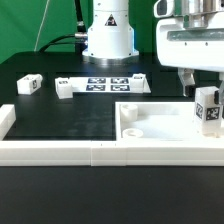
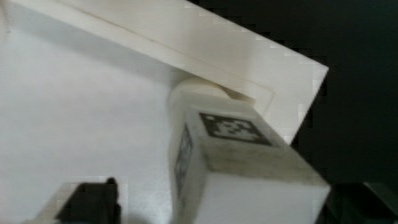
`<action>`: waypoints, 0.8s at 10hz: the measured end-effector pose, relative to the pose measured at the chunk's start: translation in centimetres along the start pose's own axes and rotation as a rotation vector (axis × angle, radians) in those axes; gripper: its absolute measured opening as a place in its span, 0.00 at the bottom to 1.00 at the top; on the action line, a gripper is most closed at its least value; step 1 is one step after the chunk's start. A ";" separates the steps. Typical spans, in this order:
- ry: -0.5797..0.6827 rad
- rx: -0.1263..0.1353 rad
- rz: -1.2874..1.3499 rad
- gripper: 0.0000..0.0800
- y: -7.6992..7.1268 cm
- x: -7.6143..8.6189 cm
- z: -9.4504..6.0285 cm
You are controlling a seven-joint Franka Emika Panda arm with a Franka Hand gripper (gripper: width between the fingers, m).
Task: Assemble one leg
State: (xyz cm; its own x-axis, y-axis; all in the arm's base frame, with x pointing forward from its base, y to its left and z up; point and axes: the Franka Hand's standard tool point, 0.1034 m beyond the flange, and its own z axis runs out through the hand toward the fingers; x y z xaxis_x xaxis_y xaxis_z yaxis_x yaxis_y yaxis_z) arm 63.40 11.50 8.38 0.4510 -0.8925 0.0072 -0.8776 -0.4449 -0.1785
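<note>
The tagged white leg [image 2: 240,150] stands between the dark fingertips [image 2: 93,200], its far end apparently seated in a recessed corner of the white panel [image 2: 71,110], though blur hides contact.

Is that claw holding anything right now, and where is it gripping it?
No. The claw is open around a leg's upper end, above a corner of the white panel.

The leg [image 1: 208,108] [image 2: 237,150] stands upright between my open jaws, a stubby white block with its black-and-white tag facing out, poised at the near right corner of the white panel [image 1: 160,122] [image 2: 89,110].
</note>
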 end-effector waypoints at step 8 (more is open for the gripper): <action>-0.049 -0.100 -1.056 0.81 -1.2 0.3 0.5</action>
State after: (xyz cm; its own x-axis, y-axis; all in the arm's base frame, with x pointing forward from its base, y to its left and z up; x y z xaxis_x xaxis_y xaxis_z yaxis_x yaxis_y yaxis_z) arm 64.69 11.86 8.12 0.9963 -0.0473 0.0715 -0.0457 -0.9987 -0.0230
